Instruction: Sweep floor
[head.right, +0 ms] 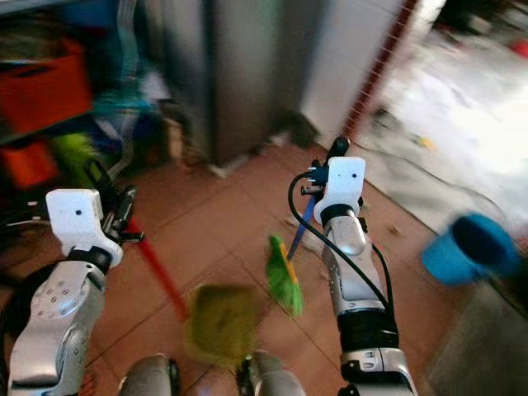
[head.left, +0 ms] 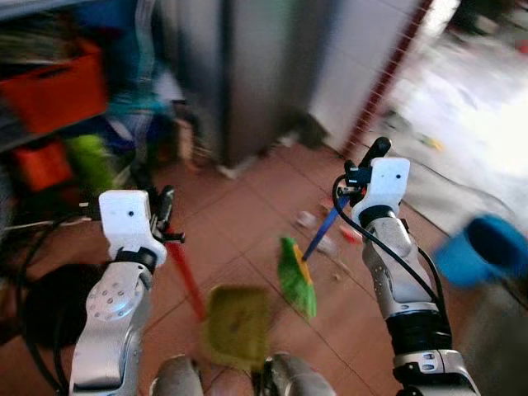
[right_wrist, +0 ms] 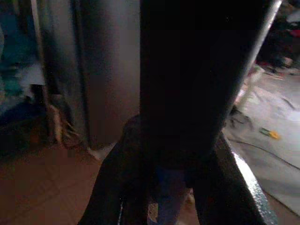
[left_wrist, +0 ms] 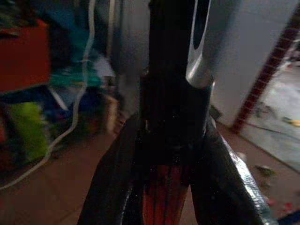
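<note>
The left pincer [head.left: 165, 216] is clamping the red handle of an olive-green dustpan [head.left: 238, 323], which is hanging low over the terracotta tiled floor [head.left: 239, 214] between the arms. The right pincer [head.left: 355, 177] is gripping the blue handle of a green-bristled broom [head.left: 297, 276], its bristles sitting beside scattered litter [head.left: 330, 239]. A blue plastic bucket [head.left: 483, 250] is standing to the right

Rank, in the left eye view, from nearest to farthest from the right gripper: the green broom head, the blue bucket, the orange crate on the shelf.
From the right gripper, which holds the blue broom handle:
1. Green broom head, on the tiles below it, toward the robot's left.
2. Blue bucket, on its right.
3. Orange crate, far left on the shelf.
</note>
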Tool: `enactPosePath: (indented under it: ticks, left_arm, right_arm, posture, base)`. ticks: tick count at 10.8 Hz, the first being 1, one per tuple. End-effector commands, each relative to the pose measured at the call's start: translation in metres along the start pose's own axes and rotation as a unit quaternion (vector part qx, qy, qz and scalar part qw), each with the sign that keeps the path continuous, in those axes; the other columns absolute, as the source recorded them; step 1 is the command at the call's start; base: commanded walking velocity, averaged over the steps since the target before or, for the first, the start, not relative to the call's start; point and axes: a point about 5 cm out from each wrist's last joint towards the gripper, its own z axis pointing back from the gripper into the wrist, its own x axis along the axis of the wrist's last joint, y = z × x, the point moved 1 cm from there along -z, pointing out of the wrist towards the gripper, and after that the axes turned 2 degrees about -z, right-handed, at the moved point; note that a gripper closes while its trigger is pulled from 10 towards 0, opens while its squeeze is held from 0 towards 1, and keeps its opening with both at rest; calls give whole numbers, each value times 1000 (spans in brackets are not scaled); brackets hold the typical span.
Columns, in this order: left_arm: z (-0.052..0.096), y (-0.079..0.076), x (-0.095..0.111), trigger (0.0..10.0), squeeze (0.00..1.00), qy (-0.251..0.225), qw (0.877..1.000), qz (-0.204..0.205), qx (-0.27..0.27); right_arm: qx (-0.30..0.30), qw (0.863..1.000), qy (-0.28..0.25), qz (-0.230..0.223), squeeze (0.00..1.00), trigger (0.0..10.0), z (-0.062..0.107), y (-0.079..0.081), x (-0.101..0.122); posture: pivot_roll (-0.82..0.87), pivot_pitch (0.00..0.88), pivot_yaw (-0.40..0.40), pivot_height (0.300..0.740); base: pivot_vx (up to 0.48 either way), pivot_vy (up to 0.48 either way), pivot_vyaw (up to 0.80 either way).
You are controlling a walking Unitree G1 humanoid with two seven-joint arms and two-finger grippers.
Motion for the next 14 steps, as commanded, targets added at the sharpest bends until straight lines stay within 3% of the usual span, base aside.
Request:
enactPosePath:
  ticks: [1,4,6,7,10,11,14]
  left_arm:
    - [0,-5,12,10000,0,-29,999,1,-18]
    - [-1,-4,13,10000,0,-30,999,2,-20]
    - [0,-3,12,10000,0,-28,1000,-1,-14]
    - [-1,0,10,10000,0,-26,1000,-17,2]
    - [-2,0,15,10000,0,-35,999,-11,-7]
    - [-2,-1,14,10000,0,-36,999,-10,-12]
    - [-2,-1,16,10000,0,-39,999,-9,-15]
  right_arm:
    - [-19,999,29,10,0,10000,3,-10,-11]
    - [-18,999,26,6,0,10000,2,-10,-10]
    - [-12,1000,-6,-2,0,10000,-7,-6,10]
    - [-8,998,-43,37,0,10000,-12,-7,26]
    - [-25,991,-101,78,0,10000,-17,-12,55]
    - [-32,988,-115,100,0,10000,-18,-15,60]
    - [-46,988,-104,109,0,10000,-19,-22,54]
  posture:
    - [82,118,-112,740]
    - [82,117,-111,740]
    - [86,119,-110,740]
    - [85,120,-110,740]
    - [84,120,-103,740]
    - [83,119,-101,740]
    - [85,121,-101,740]
  base:
    - [0,0,-800]
    - [0,0,-800]
    - [0,0,-800]
    - [0,0,-800]
    - [0,0,-800]
    - [0,0,-800]
    - [0,0,-800]
